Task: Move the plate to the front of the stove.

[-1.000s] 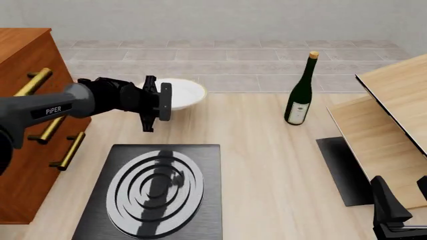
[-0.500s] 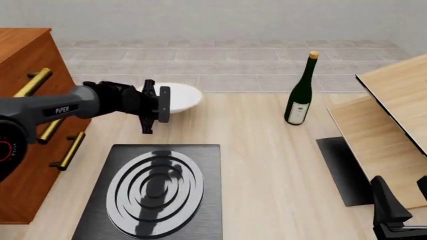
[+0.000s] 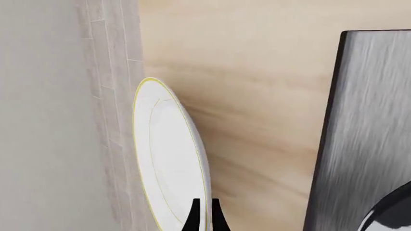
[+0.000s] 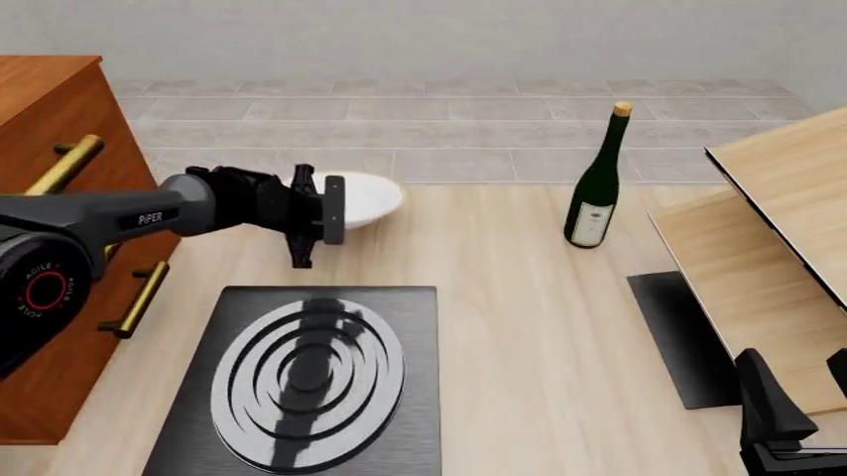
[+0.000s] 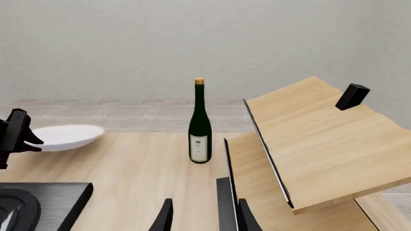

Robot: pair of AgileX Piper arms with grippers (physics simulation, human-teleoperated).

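Observation:
The white plate (image 4: 368, 195) with a thin yellow rim is at the back left of the table, beyond the stove (image 4: 307, 375), a black slab with a grey ringed burner. My left gripper (image 4: 321, 212) is shut on the plate's near-left rim; in the left wrist view the fingertips (image 3: 196, 217) pinch the edge of the plate (image 3: 165, 159), which shows edge-on. The right wrist view shows the plate (image 5: 67, 136) slightly tilted. My right gripper (image 4: 802, 399) rests open at the front right corner, far from the plate, with nothing in it.
A green wine bottle (image 4: 592, 188) stands at the back right. A wooden cabinet (image 4: 54, 109) with gold handles lines the left side. A slanted wooden rack (image 4: 775, 218) and a plain dark mat (image 4: 684, 337) occupy the right.
My left gripper has shifted slightly right and toward the stove, taking the plate with it. The right arm has not moved.

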